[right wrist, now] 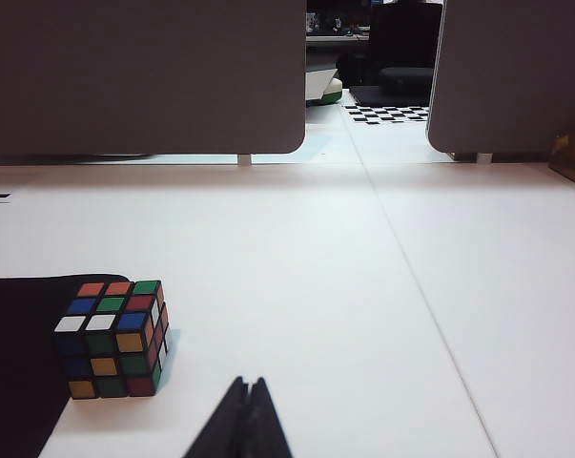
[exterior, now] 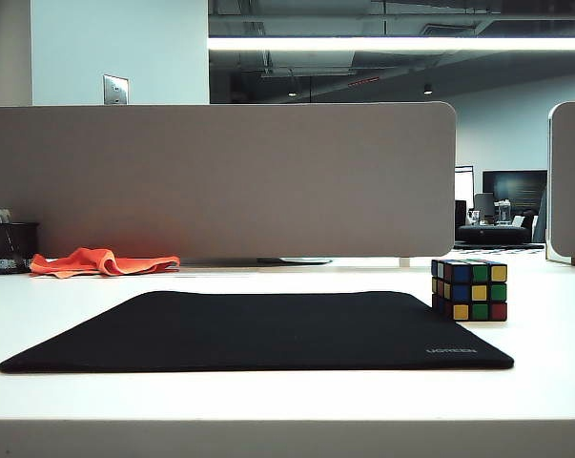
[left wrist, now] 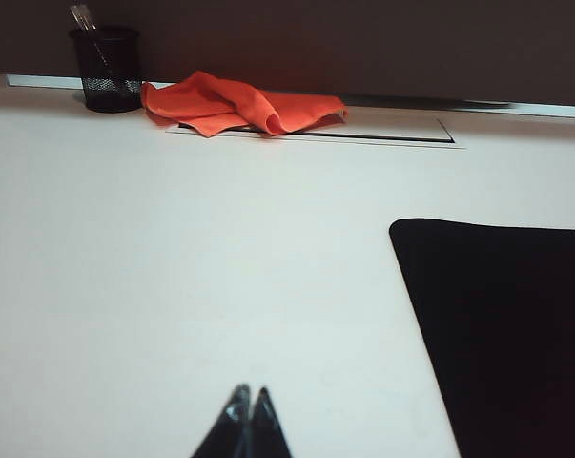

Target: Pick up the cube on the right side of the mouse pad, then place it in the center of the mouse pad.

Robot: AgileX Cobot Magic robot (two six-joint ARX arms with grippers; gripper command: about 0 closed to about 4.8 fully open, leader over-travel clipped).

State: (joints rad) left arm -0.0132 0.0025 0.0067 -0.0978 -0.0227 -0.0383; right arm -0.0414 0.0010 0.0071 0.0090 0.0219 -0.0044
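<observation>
The cube [exterior: 470,289], a small colourful puzzle cube with black edges, stands on the white table just off the right edge of the black mouse pad [exterior: 258,329]. In the right wrist view the cube [right wrist: 113,339] sits beside the mouse pad [right wrist: 15,353], a little ahead of my right gripper [right wrist: 248,384], whose fingers are pressed together and empty. My left gripper [left wrist: 249,391] is shut too, over bare table, with the mouse pad [left wrist: 506,324] off to one side. Neither gripper shows in the exterior view.
An orange cloth [exterior: 101,261] and a black mesh pen cup [exterior: 10,247] lie at the back left by the grey partition [exterior: 220,176]. A second partition panel [exterior: 571,181] stands at the back right. White table [exterior: 544,372] surrounds the pad.
</observation>
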